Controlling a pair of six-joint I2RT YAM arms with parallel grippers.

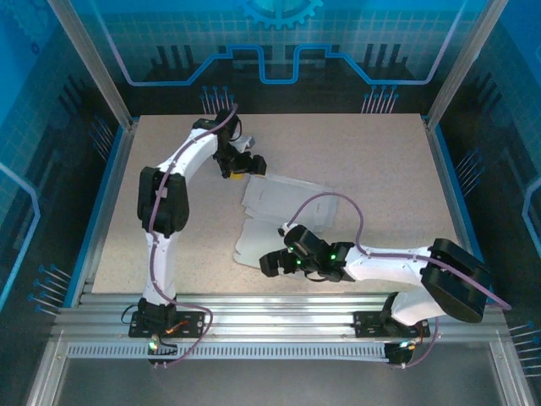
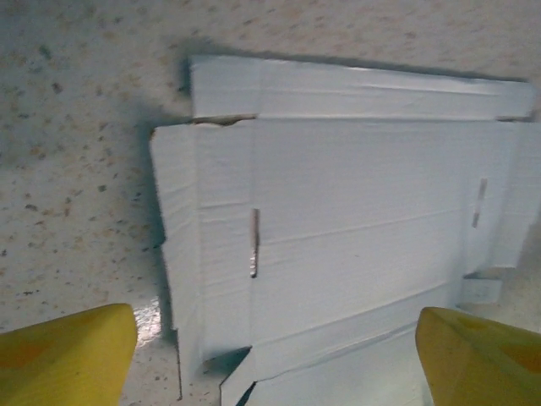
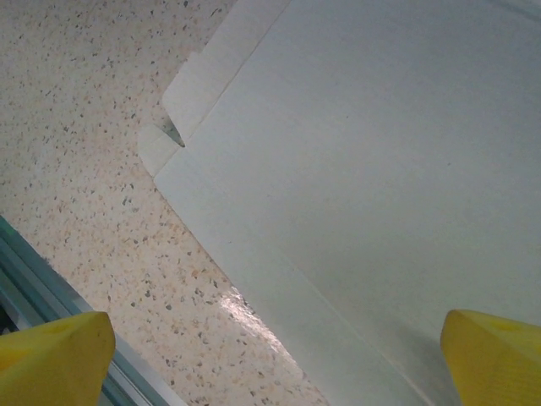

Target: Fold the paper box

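Note:
The paper box (image 1: 283, 207) lies as a flat die-cut sheet in the middle of the table, white-grey side up, with creases, flaps and slots showing. My left gripper (image 1: 245, 163) hovers at its far edge, jaws wide open. In the left wrist view the paper box (image 2: 355, 203) spreads below the left gripper (image 2: 275, 372), whose yellow fingertips (image 2: 72, 355) stand far apart. My right gripper (image 1: 272, 262) is low over the sheet's near left corner, also open. In the right wrist view the paper box (image 3: 380, 169) lies under the right gripper (image 3: 270, 372), nothing held.
The speckled table (image 1: 169, 254) has bare room to the left and right of the sheet. Aluminium rails (image 1: 279, 309) run along the near edge, and show as the rail (image 3: 34, 279) close to the right gripper. Blue walls and posts enclose the sides.

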